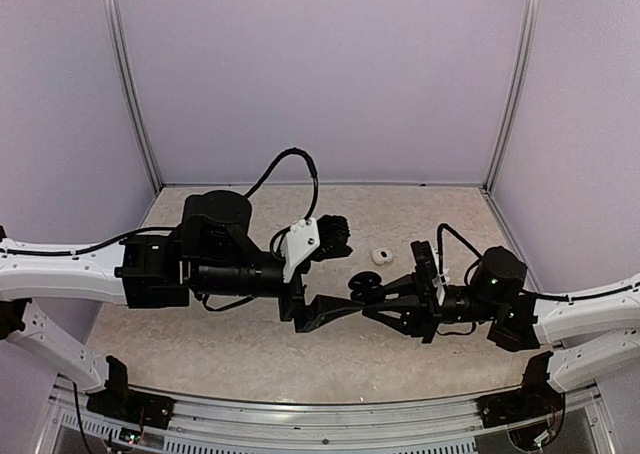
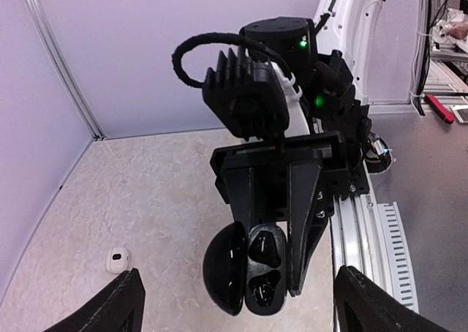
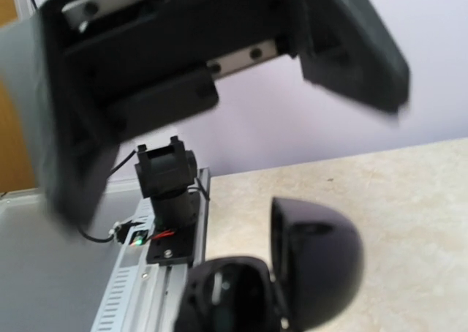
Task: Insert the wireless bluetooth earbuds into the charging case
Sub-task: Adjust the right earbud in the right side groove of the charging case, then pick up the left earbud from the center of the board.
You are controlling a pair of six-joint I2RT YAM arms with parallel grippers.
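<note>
My right gripper clamps the charging case lid-open, facing my left gripper; that one's spread wide, probably for the white earbud.

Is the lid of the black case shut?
No, the black case stands wide open like a clamshell, with its inside showing in the left wrist view.

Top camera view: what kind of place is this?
Probably a robot test booth: plain lilac walls on three sides, a speckled table, a left arm and a right arm on a metal rail. The right end effector holds an open black case.
</note>
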